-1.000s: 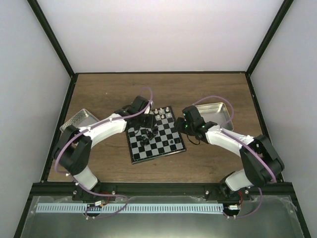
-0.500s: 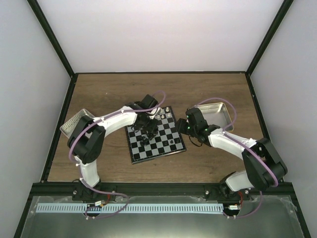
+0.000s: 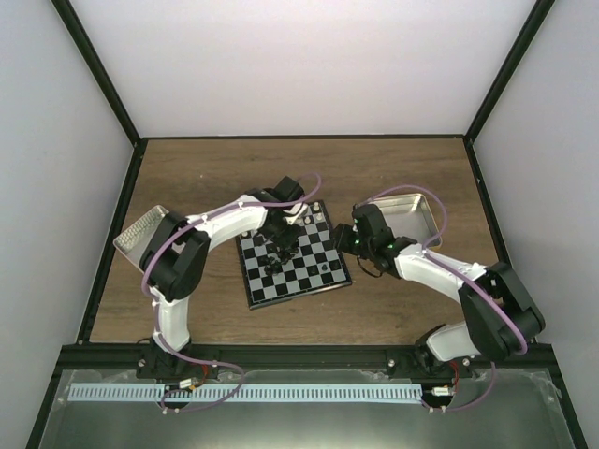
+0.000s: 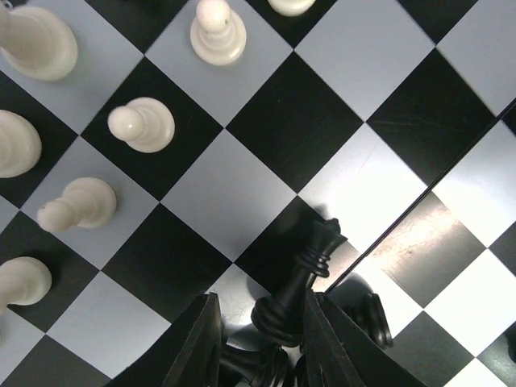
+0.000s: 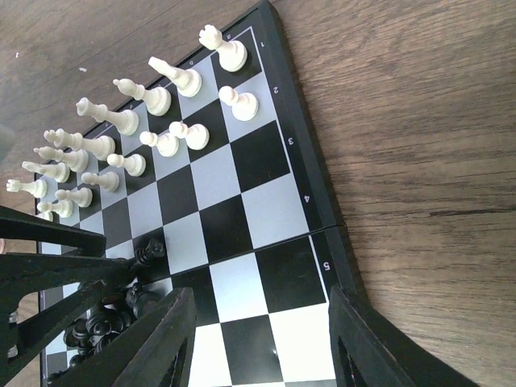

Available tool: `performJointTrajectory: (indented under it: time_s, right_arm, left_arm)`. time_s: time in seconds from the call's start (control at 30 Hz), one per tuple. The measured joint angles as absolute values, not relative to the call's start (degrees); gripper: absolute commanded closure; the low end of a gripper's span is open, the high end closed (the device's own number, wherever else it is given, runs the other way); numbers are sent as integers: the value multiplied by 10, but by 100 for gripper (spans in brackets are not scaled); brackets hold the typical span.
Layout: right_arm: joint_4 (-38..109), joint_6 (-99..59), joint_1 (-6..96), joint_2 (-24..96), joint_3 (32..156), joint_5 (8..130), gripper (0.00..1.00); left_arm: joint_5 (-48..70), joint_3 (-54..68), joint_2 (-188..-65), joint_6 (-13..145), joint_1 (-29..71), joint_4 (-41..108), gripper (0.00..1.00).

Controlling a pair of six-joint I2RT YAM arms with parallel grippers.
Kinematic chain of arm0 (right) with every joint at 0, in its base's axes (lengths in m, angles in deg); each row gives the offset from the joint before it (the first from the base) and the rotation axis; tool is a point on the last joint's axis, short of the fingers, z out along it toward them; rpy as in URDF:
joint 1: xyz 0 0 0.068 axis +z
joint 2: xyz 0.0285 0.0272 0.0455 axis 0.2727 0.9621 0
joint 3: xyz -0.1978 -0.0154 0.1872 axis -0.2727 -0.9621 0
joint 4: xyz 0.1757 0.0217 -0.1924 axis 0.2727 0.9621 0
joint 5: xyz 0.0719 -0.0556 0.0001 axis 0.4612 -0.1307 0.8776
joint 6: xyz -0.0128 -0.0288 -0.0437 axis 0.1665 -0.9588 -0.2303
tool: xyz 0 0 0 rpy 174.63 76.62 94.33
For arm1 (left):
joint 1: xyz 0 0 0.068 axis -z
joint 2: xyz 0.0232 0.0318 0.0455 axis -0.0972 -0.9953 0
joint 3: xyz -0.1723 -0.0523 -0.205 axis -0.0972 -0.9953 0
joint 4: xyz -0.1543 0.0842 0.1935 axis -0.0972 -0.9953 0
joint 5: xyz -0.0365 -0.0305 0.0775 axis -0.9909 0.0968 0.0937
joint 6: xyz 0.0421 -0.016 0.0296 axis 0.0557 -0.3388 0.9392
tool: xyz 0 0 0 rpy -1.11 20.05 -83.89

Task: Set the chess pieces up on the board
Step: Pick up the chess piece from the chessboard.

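The board (image 3: 318, 273) lies mid-table, with white pieces (image 3: 310, 216) ranked along its far edge. A heap of black chess pieces (image 3: 279, 256) lies near its centre. My left gripper (image 3: 282, 236) hangs over that heap. In the left wrist view its jaws (image 4: 260, 298) are narrow but open around a leaning black chess piece (image 4: 310, 262). That piece rests against the right finger, with a gap to the left one. Another black piece (image 4: 251, 364) lies underneath. My right gripper (image 3: 347, 239) hovers at the board's right edge (image 5: 322, 218), open and empty (image 5: 258, 339).
A metal tin (image 3: 140, 233) sits at the left of the table and another tin (image 3: 409, 213) behind the right arm. White pawns (image 4: 143, 125) stand a couple of squares from the left fingers. Bare wood (image 5: 419, 145) lies right of the board.
The left arm has reached lower over the board, and its jaws have narrowed around the black piece. The right gripper has stayed almost in place and opened a little.
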State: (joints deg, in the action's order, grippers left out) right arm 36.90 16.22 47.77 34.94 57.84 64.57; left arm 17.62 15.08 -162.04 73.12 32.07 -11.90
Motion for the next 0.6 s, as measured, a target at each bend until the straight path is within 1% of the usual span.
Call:
performJointTrajectory:
  time_s: [0.2, 0.4, 0.6]
  right_arm:
    - [369, 162, 478, 346, 575, 647, 53]
    - [369, 162, 478, 346, 574, 647, 53]
    - [369, 162, 478, 340, 574, 647, 53]
  left_arm:
    - [176, 151, -1634, 743, 325, -129, 67]
    - [174, 153, -1641, 747, 327, -131, 70]
    - [176, 161, -1648, 748, 327, -131, 81]
